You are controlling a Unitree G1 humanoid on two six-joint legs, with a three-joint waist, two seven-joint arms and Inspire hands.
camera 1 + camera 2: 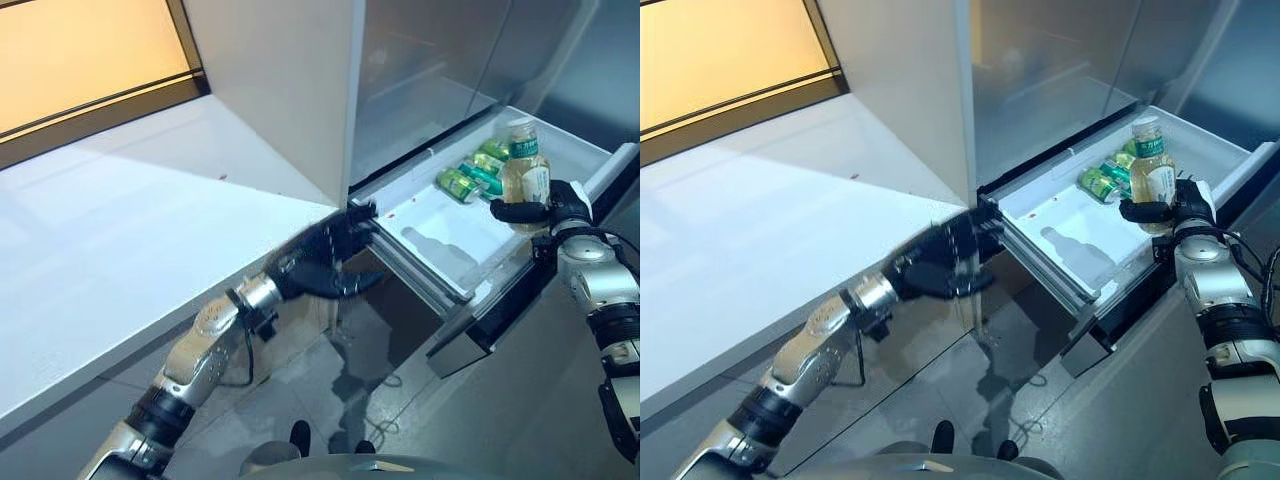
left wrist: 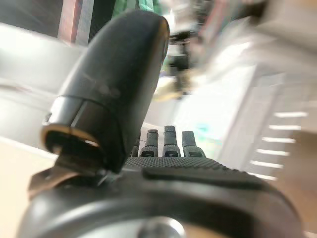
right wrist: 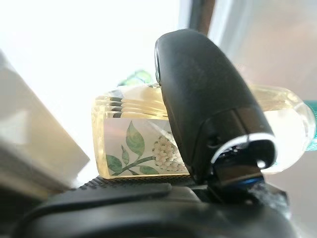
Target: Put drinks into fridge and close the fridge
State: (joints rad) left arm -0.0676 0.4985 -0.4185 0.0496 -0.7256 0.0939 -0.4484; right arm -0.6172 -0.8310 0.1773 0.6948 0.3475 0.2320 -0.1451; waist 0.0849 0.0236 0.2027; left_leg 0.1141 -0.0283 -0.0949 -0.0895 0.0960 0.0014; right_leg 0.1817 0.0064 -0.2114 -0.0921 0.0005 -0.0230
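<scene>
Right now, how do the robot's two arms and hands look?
Both arms are silver-grey metal with black bands at the joints. The left hand and the right hand are dark, with black fingers and a smooth, rounded black thumb; the palm edge near the wrist cameras has a fine ribbed texture.

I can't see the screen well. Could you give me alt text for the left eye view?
The robot's right hand holds a pale yellow bottle upright over an open white fridge drawer, where green cans already lie at the far end. Its left hand reaches toward the drawer's left back corner, beside a white counter.
</scene>
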